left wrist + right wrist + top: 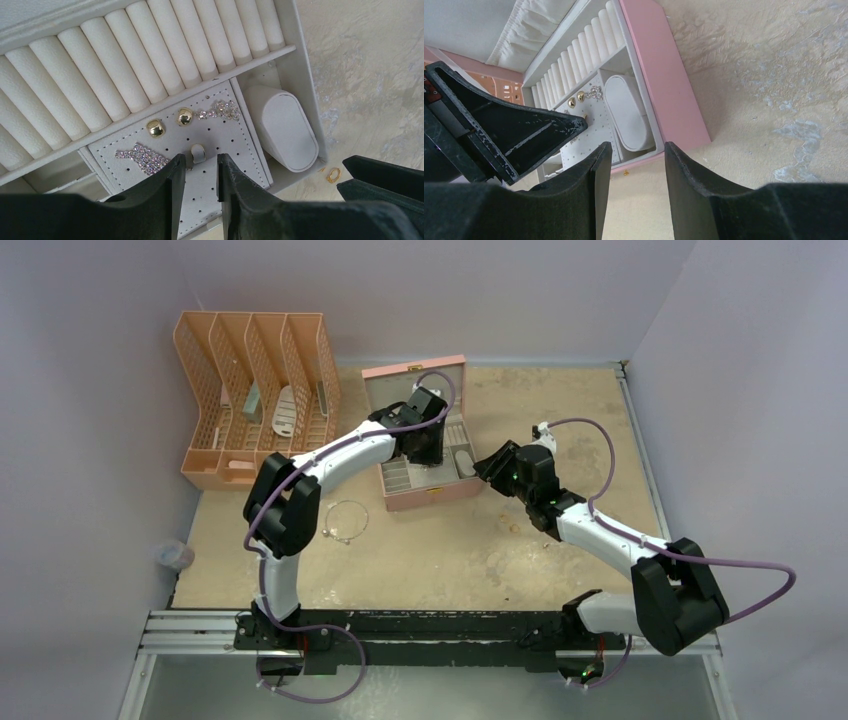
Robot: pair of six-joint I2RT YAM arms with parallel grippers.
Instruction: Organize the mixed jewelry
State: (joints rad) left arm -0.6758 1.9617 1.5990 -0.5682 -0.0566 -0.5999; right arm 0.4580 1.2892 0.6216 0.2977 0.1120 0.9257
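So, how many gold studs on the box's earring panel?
2: the left gold stud and the right gold stud sit adjacent near the earring panel's top edge; the left gripper may hide more.

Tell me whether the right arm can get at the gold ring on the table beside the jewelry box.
Probably yes. The gold ring lies just off a corner of the jewelry box, and the open right gripper hovers beside it with nothing between; only the box wall crowds one side.

open pink jwl box (432, 498), peach file rack (255, 390)
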